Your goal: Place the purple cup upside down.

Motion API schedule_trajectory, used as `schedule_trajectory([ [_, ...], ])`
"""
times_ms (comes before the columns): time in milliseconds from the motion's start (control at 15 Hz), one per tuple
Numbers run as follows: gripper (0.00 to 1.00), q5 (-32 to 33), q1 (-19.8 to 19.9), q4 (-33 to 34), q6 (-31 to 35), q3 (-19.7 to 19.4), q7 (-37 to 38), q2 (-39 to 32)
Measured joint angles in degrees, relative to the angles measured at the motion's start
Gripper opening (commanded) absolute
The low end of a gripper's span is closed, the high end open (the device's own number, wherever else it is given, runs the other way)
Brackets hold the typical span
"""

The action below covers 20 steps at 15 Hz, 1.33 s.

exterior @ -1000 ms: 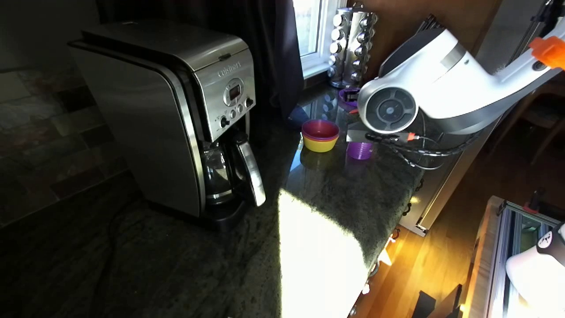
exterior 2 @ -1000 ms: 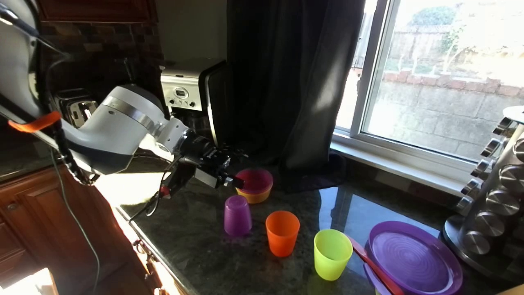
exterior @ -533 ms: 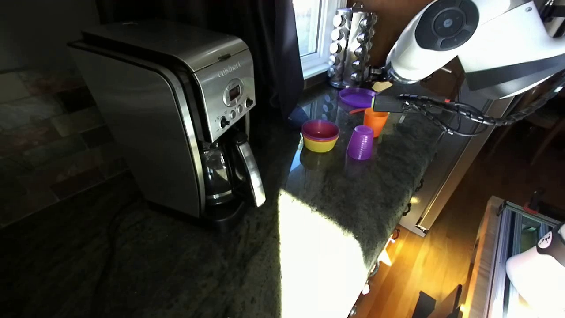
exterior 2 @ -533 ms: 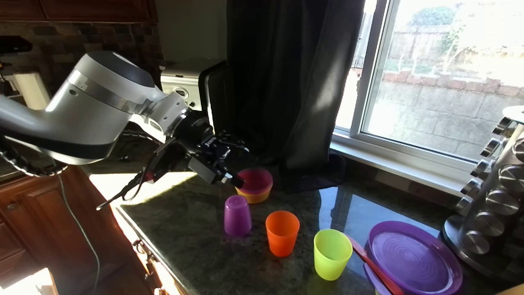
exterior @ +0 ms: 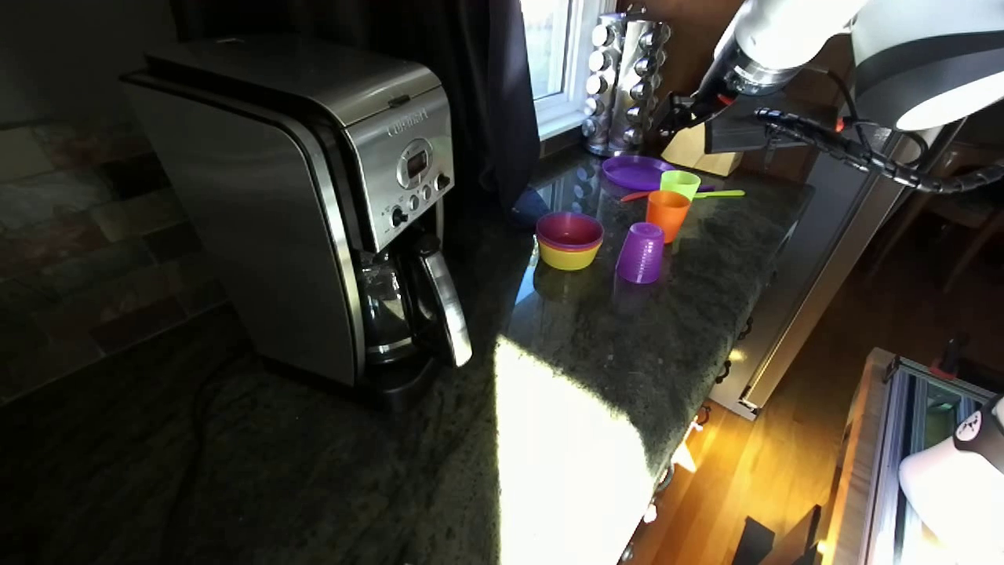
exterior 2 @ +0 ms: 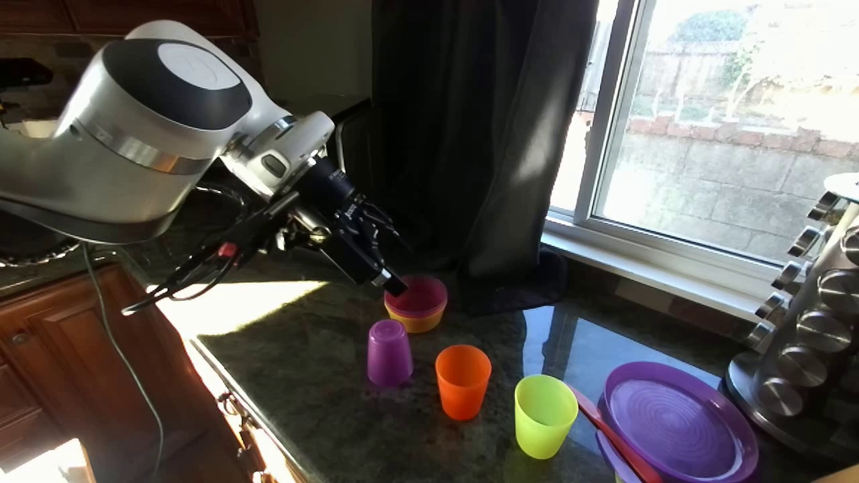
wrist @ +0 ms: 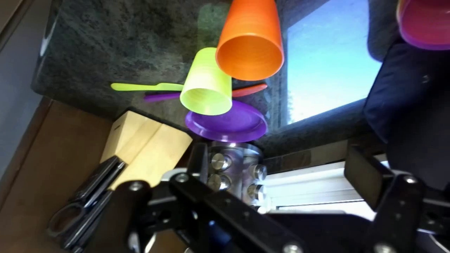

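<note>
The purple cup (exterior 2: 389, 353) is seen in both exterior views on the dark stone counter (exterior 2: 335, 429); it is placed upside down, with the closed base on top and the rim resting below. By the robot arm (exterior 2: 154, 127), the tool (wrist: 281, 167) is held raised above the counter and apart from the purple cup. As it is shown in the wrist view, the two fingers (wrist: 364, 175) are spread widely, and nothing is gripped by them. Just beside the purple cup, but not touched by it, an orange cup (exterior 2: 463, 382) is set upright, and next to this a lime-green cup (exterior 2: 546, 422) is set upright also. A stack of bowls (exterior: 569, 259), with a yellow one outermost, is placed near the purple cup. A purple plate (exterior 2: 678, 422) is laid near the spice rack (exterior 2: 824, 329), and a red utensil (exterior 2: 621, 441) is seen between this plate and the lime-green cup. In the wrist view, a lime-green knife (wrist: 146, 86) and a wooden knife block (wrist: 146, 144) are shown as well. In an exterior view, a coffee maker (exterior: 314, 212) with its carafe (exterior: 388, 310) is found at the near end, and a part of the counter is lit very brightly.
</note>
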State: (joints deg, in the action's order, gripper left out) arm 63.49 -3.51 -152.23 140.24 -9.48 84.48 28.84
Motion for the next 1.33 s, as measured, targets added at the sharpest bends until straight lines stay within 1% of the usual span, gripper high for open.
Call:
schedule_trajectory([
  [133, 1.00, -4.5, -0.4, -0.3, 3.8, -2.6, -8.5, 0.5],
  [200, 1.00, -6.8, -1.3, -0.5, 4.7, -4.4, -12.9, 0.6],
  [400, 1.00, -14.9, -5.1, -1.1, 4.2, -9.3, -25.6, 0.8],
  [467, 1.00, -17.5, -6.1, -1.1, 3.4, -10.4, -29.4, 0.9],
  [533, 1.00, -21.2, -5.8, -1.2, 2.9, -10.1, -33.3, 0.9],
  [600, 1.00, -25.1, -4.3, -1.2, 2.4, -8.5, -37.2, 0.9],
  [733, 1.00, -31.2, -0.6, -1.2, 1.0, -4.1, -43.3, 1.1],
  [867, 1.00, -33.4, 3.5, -1.2, 0.4, 0.6, -46.4, 1.2],
  [1000, 1.00, -34.8, 6.9, -1.2, 0.4, 4.2, -48.7, 1.3],
  [1133, 1.00, -36.5, 9.0, -1.4, 0.4, 6.1, -51.1, 1.2],
  [1333, 1.00, -41.0, 9.8, -1.7, 0.4, 7.0, -55.2, 1.2],
])
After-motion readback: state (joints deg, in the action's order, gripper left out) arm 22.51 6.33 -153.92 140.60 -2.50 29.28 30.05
